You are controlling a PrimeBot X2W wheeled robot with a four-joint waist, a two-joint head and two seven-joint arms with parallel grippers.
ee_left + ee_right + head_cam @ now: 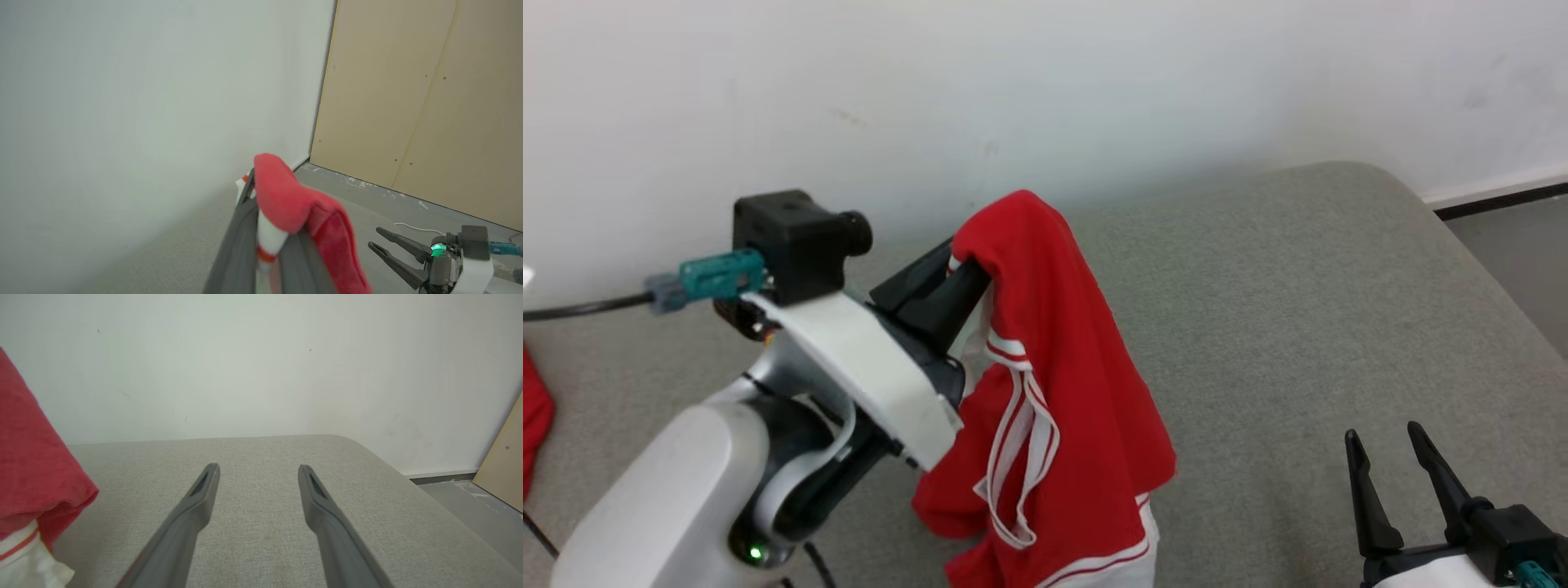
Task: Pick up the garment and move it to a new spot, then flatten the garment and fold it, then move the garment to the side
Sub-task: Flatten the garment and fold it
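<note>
**While the garment's dangling: how I'd set it down**

Since the red garment [1078, 367] with the white stripes is hanging off my left claw [952, 290], with its lower part running out of the bottom of my head view, I reckon I'm on the carry-to-a-new-spot bit. My plan is to swing it over the bare middle of the grey cushion [1298, 310] and lower slowly so the hem lands first. Then I'd drag back a touch so it lays out instead of bunching, which should save work when flattening.

The left claw is pinched tight on a fold near the top, with cloth draped over both fingers. The right claw [1380, 431] is spread wide and holding nothing, low over the cushion and well apart from the garment.
</note>
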